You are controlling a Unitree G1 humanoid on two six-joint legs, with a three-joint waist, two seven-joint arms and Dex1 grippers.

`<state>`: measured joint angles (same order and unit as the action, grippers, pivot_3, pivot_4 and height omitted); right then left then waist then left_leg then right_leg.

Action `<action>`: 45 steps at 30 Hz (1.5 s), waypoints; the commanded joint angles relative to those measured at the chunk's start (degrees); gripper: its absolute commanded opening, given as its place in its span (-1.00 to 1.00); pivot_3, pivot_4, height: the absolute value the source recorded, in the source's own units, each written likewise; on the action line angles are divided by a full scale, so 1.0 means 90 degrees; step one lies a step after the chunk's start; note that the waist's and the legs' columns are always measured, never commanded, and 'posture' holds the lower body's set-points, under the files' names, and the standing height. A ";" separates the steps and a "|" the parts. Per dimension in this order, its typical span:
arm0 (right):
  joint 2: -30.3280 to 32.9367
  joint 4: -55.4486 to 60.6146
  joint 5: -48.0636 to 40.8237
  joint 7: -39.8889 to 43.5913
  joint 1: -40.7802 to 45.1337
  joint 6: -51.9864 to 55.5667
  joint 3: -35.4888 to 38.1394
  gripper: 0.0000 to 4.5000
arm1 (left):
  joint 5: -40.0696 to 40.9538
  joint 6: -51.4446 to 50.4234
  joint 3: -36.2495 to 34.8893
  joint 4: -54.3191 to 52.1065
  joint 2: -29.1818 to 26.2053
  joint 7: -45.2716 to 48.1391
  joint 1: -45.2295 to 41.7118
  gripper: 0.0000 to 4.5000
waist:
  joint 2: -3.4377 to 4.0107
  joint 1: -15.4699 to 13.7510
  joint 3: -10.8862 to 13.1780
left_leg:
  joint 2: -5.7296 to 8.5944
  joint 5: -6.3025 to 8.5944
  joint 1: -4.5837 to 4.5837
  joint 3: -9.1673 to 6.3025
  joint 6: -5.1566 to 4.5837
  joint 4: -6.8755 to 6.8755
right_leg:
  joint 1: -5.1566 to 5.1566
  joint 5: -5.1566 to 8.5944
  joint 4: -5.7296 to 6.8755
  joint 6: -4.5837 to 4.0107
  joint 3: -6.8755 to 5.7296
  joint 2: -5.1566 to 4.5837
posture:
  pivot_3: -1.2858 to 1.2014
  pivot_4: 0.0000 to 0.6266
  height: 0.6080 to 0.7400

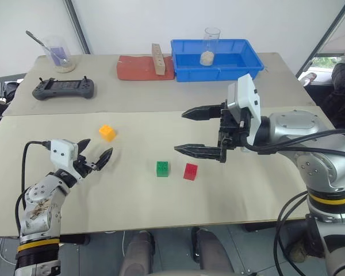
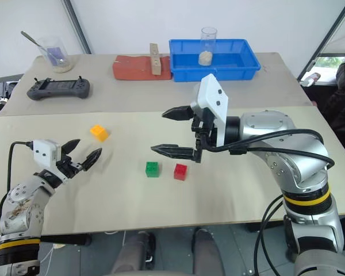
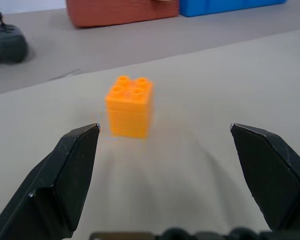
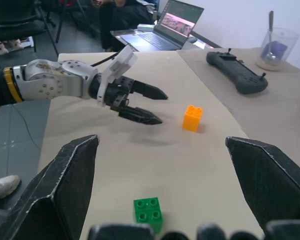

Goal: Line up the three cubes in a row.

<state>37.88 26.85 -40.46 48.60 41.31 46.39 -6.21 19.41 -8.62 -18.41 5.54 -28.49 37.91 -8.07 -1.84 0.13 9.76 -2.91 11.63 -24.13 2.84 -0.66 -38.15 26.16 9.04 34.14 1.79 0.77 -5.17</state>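
Resting on the tan surface [image 1: 247, 198], the green cube [image 1: 162, 168] is taken as landmark: the red cube [image 1: 190, 171] sits just beside it toward the robot's right, apart from it, while the orange-yellow cube [image 1: 107, 133] lies well apart, toward the robot's left and farther back. The left claw [image 1: 94, 151] is seen spread wide and empty, near the orange-yellow cube and aimed at it. The right claw [image 1: 185, 131] is held spread and empty above the surface, behind the green cube.

The laptop [image 4: 176, 22] is cut off by the right wrist view's edge.
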 commanded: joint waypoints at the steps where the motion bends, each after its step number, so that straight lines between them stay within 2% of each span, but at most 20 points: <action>1: -0.0014 0.0035 0.0095 0.0040 0.0155 -0.0119 0.0042 1.00 | -0.0274 0.0592 0.0219 0.0775 -0.0042 0.0055 -0.0593 0.98 | -0.0002 -0.0016 -0.0001 | 0.0001 -0.0006 -0.0001 -0.0001 0.0008 0.0000 | 0.0000 -0.0001 0.0000 -0.0002 0.0000 0.0000 | 0.03 -0.52 1.00; 10: 0.0141 0.0197 0.0080 0.0038 -0.0016 -0.0017 0.0218 1.00 | -0.0752 0.1672 0.0480 0.3426 -0.0108 -0.0001 -0.2185 0.98 | -0.0009 -0.0002 -0.0004 | -0.0001 -0.0010 -0.0003 0.0000 0.0010 0.0000 | 0.0001 -0.0029 -0.0004 0.0028 -0.0003 0.0003 | 0.03 -0.52 1.00; 15: 0.0245 0.0296 0.0025 -0.0019 -0.0100 0.0032 0.0290 1.00 | -0.0692 0.1857 0.0516 0.3959 -0.0176 0.0343 -0.2460 0.98 | -0.0011 0.0013 -0.0004 | -0.0002 -0.0009 -0.0008 0.0000 0.0011 0.0001 | 0.0003 -0.0032 -0.0006 0.0031 -0.0005 0.0001 | 0.03 -0.52 1.00; 18: 0.0279 0.0329 0.0016 -0.0051 -0.0123 0.0050 0.0303 1.00 | -0.0714 0.2036 0.0509 0.4092 -0.0234 0.0460 -0.2529 0.62 | -0.0011 0.0011 -0.0004 | -0.0002 -0.0009 -0.0008 -0.0001 0.0011 0.0001 | 0.0003 -0.0031 -0.0005 0.0032 -0.0006 0.0000 | 0.03 -0.52 1.00; 23: 0.0280 0.0362 0.0012 -0.0095 -0.0127 0.0065 0.0284 1.00 | -0.0718 0.2115 0.0511 0.4233 -0.0269 0.0518 -0.2665 -0.43 | -0.0012 0.0008 -0.0004 | -0.0003 -0.0010 -0.0006 -0.0001 0.0012 0.0001 | 0.0003 -0.0027 -0.0002 0.0024 -0.0006 0.0000 | 0.03 -0.52 1.00; 26: 0.0262 0.0329 0.0036 -0.0099 -0.0110 0.0053 0.0259 1.00 | -0.0706 0.2084 0.0519 0.4155 -0.0258 0.0525 -0.2672 -0.43 | -0.0012 0.0007 -0.0004 | -0.0002 -0.0010 -0.0006 -0.0001 0.0012 0.0001 | 0.0002 -0.0029 -0.0003 0.0026 -0.0005 0.0000 | 0.03 -0.52 1.00; 29: 0.0286 0.0243 0.0089 -0.0022 -0.0128 -0.0027 0.0250 1.00 | -0.0604 0.1810 0.0702 0.3524 -0.0260 0.0909 -0.2487 -0.43 | -0.0012 0.0013 -0.0004 | -0.0003 -0.0010 -0.0007 0.0000 0.0012 0.0001 | 0.0003 -0.0033 -0.0005 0.0033 -0.0006 0.0000 | 0.03 -0.52 1.00; 33: 0.0449 0.0241 0.0006 0.0301 -0.0188 -0.0077 0.0290 1.00 | -0.0255 0.1167 0.1297 0.1803 -0.0547 0.2310 -0.1848 -0.43 | -0.0012 0.0027 -0.0004 | -0.0001 -0.0009 -0.0012 0.0002 0.0013 0.0001 | 0.0004 -0.0038 -0.0006 0.0008 -0.0004 -0.0004 | 0.03 -0.52 1.00; 36: 0.0527 0.0244 0.0049 0.0496 -0.0220 -0.0161 0.0249 1.00 | -0.0062 0.0976 0.1589 0.1157 -0.0982 0.3326 -0.1531 -0.43 | -0.0013 0.0060 -0.0003 | -0.0002 -0.0009 -0.0013 0.0003 0.0013 0.0001 | 0.0008 -0.0018 -0.0006 -0.0019 -0.0003 -0.0004 | 0.03 -0.52 1.00; 41: 0.0502 0.0201 0.0101 0.0637 -0.0227 -0.0224 0.0177 1.00 | 0.0004 0.1214 0.1939 0.1066 -0.1473 0.4636 -0.1291 -0.43 | -0.0012 0.0087 -0.0003 | -0.0009 -0.0010 -0.0003 0.0002 0.0013 0.0002 | 0.0009 -0.0009 -0.0001 -0.0008 -0.0004 0.0002 | 0.03 -0.52 1.00; 45: 0.0504 0.0147 0.0194 0.0711 -0.0292 -0.0302 0.0143 1.00 | -0.0113 0.1624 0.2132 0.1364 -0.1488 0.5159 -0.1272 -0.43 | -0.0012 0.0071 -0.0003 | -0.0009 -0.0010 -0.0003 0.0004 0.0013 0.0001 | 0.0010 -0.0010 -0.0002 -0.0010 -0.0005 0.0000 | 0.03 -0.52 1.00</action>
<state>42.32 27.63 -38.92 54.72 38.79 45.31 -5.97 18.08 4.08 0.98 17.50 -41.56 82.91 -19.04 -1.95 0.76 9.73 -2.99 11.54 -24.17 2.87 -0.55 -38.14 26.26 8.95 34.12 1.70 0.73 -5.17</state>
